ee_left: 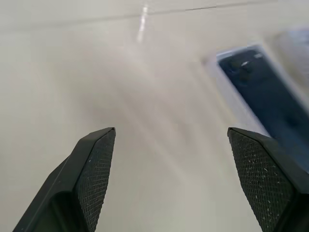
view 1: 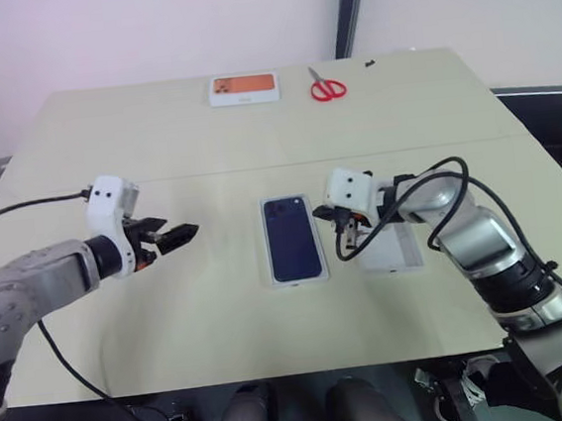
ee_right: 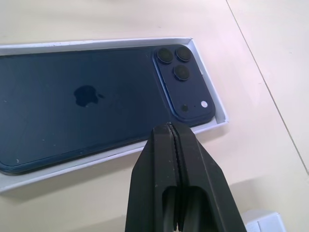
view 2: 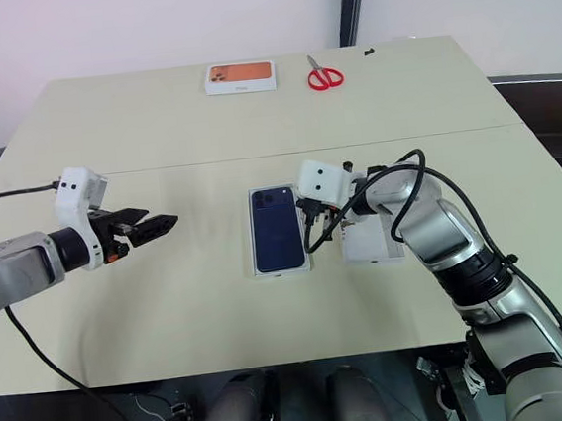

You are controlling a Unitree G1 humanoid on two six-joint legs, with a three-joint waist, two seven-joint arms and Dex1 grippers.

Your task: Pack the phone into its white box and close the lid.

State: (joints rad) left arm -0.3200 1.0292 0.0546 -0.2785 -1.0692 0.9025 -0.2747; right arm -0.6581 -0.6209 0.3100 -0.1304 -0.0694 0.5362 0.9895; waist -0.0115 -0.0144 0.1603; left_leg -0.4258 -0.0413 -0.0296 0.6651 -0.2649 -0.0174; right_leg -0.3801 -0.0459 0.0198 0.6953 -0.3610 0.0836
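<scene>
Fingers: your left gripper [view 1: 186, 234] gapes empty, your right gripper [ee_right: 175, 131] is pinched closed beside the slim navy phone [view 1: 293, 237] lying in the shallow white cardboard box [ee_right: 218, 112]; fetch the lid squarely.

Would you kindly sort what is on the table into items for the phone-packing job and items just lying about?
Job: phone, lying in the white box; white piece beside it, possibly the lid.
Lying about: red scissors; white box with orange picture.
</scene>
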